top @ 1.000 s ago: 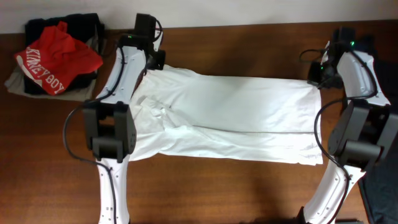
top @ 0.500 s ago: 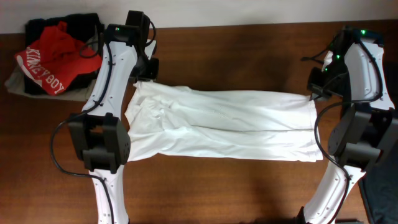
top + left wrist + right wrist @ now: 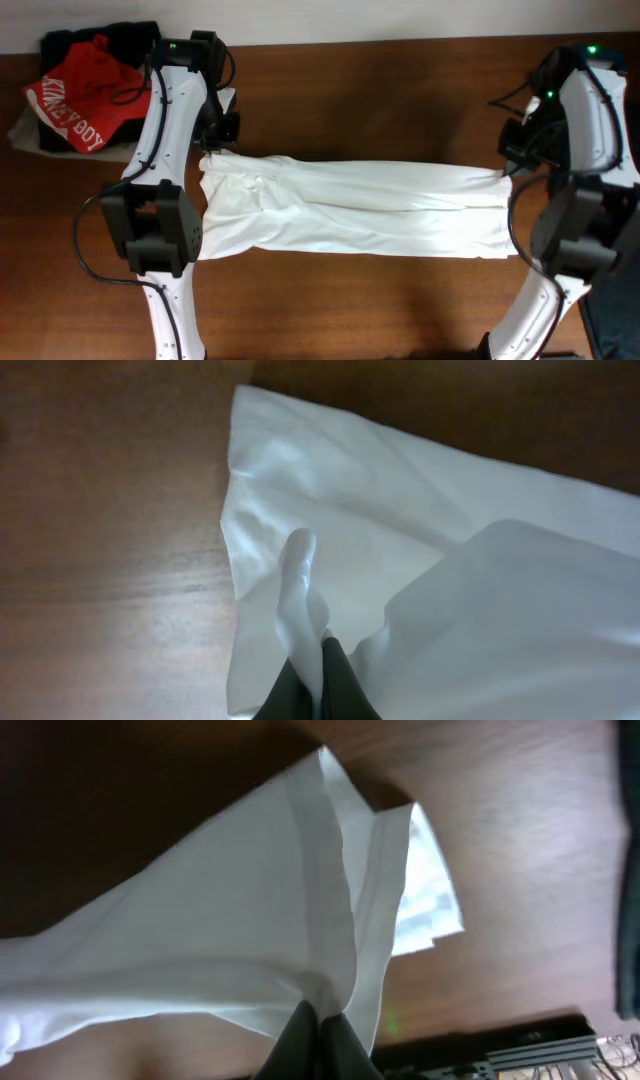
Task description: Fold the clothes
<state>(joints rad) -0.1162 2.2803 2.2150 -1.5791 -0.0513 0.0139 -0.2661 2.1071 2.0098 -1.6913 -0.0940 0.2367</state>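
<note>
Left gripper (image 3: 320,678) pinched shut on white garment (image 3: 350,205) corner, cloth bunched just ahead of its jaws. Garment stretched between both hands. Thin, limp, light: sags, so hold hems and corners. Right gripper (image 3: 320,1038) clamps the opposite hem.

clothes (image 3: 350,205) | white, thin | stretched sideways across table | far edge lifted

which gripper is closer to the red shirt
Left. The left gripper pinches the white garment just beside the red shirt; the right gripper holds the garment's opposite end, far across the table.
</note>
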